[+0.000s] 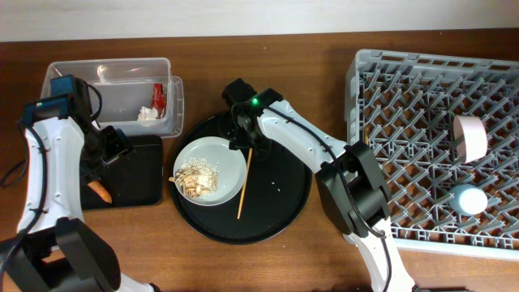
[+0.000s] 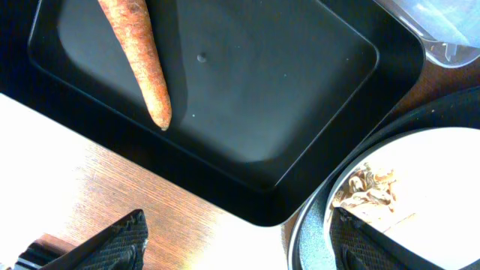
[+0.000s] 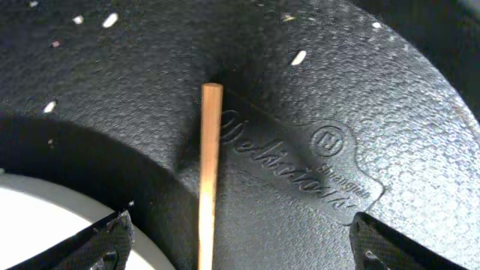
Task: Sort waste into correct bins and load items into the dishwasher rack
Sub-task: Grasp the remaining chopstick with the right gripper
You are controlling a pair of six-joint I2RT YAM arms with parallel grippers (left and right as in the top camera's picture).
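Observation:
The clear tub holds a red wrapper and a white paper scrap. The black rectangular tray holds an orange carrot stick, also in the left wrist view. A pale plate with beige food scraps and one wooden chopstick lie on the round black tray. The rack holds a white bowl and a light-blue cup. My left gripper is open and empty over the black tray's edge. My right gripper is open, straddling the chopstick's far end.
The large round black tray sits between the bins and the rack, with crumbs on it. The plate's rim shows beside my right gripper's left finger. The plate and tub corner show in the left wrist view.

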